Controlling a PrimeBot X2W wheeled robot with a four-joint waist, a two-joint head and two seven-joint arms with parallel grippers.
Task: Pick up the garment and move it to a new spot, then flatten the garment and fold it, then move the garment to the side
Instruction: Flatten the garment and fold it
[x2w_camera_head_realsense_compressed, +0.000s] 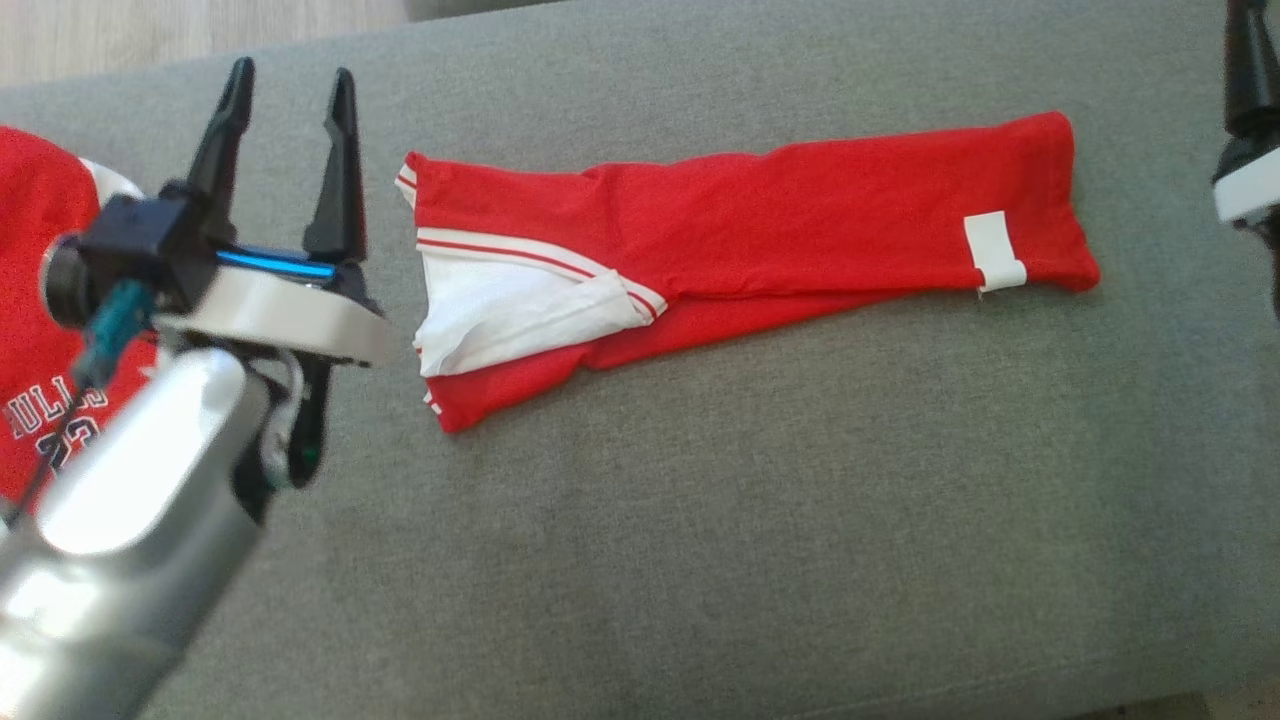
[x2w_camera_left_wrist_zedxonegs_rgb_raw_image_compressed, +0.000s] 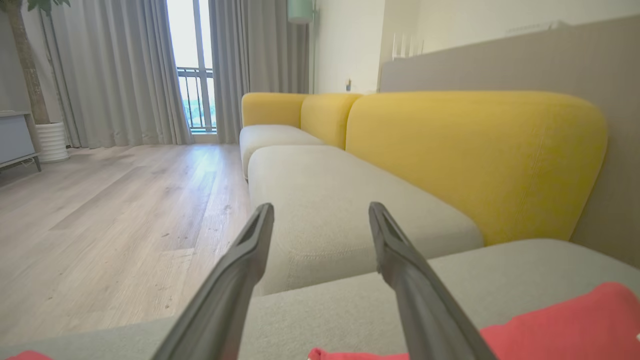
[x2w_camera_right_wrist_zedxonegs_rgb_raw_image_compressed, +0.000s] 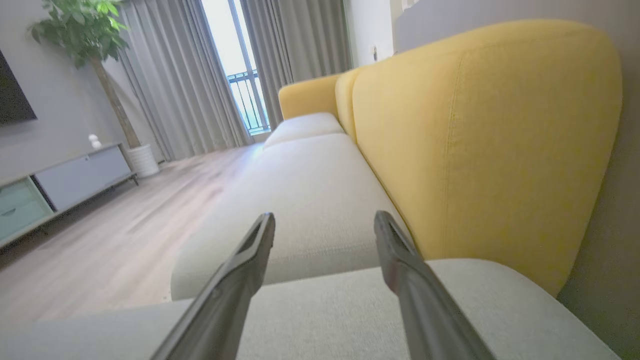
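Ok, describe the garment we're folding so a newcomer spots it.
On the wide grey fabric cushion, look mid-surface: a long, narrow folded red garment with a white, red-trimmed sleeve at its left end. Unlike the red jersey at the far left, it shows no lettering and carries a white tag.

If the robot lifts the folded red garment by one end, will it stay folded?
Probably not: the red garment lies in thin, creased layers, so it likely droops and unfolds. It looks light and may drag on the grey cushion.
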